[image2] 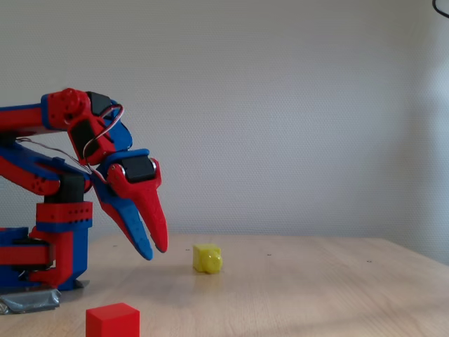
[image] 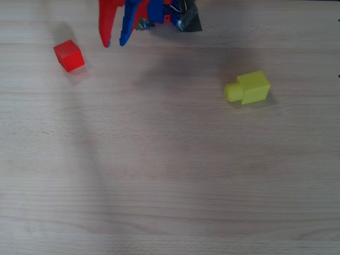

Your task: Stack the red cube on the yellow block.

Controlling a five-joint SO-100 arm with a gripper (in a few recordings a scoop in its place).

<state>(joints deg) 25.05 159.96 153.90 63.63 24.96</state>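
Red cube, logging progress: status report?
Hand empty, slightly open, off the table. Red cube untouched; yellow block apart. Nothing between.

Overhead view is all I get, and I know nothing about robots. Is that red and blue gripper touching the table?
Observer: No. In the fixed view the gripper points steeply down, but its tips hang in the air above the table, holding nothing.
Operator: And the red cube, is it tipped up on an edge?
Observer: No, the red cube rests flat on the table, its top face level.
Operator: What about the yellow block?
Observer: The yellow block lies on its side, with its round stud pointing sideways, not up.
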